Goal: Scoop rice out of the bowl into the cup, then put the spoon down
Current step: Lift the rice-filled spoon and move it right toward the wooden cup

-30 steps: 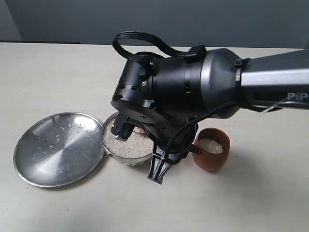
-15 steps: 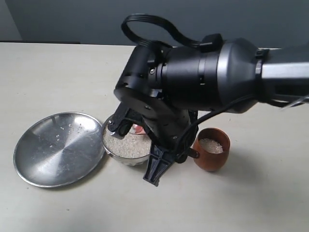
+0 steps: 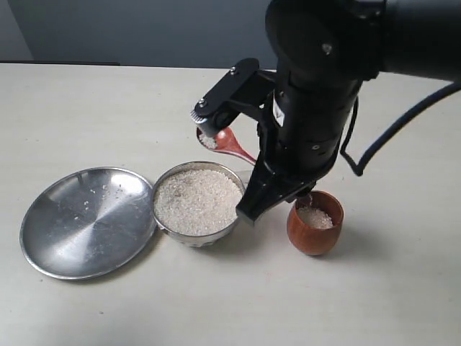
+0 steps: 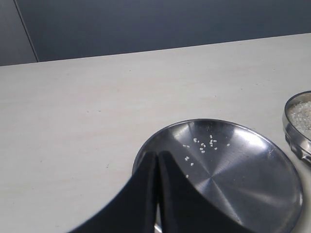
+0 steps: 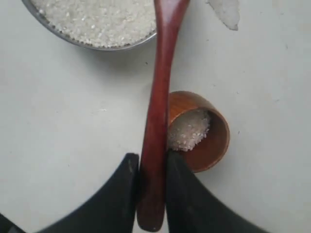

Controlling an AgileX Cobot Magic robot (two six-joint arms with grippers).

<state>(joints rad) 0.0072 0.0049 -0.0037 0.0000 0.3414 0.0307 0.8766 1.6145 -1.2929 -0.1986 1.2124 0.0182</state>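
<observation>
Spoon (image 3: pixel 230 143) lengthwise left-right, head leftward

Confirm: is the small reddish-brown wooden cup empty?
No, the cup holds a pale heap of white rice grains in the right wrist view.

- Soft, even light; my views are bright, with faint shadows beside the cup (image 3: pixel 310 241).
- The plate (image 4: pixel 233 165) carries mild glare streaks.
- My left gripper (image 4: pixel 156 162) looks dark, unfocused.

The exterior view looks obliquely down, fairly near: plate (image 3: pixel 72 231) at 8 o'clock, bowl (image 3: pixel 189 237) at 6, cup (image 3: pixel 311 244) at 4. The left wrist view, low and slanted, shares plate and bowl; the right, overhead and close, bowl and cup.
</observation>
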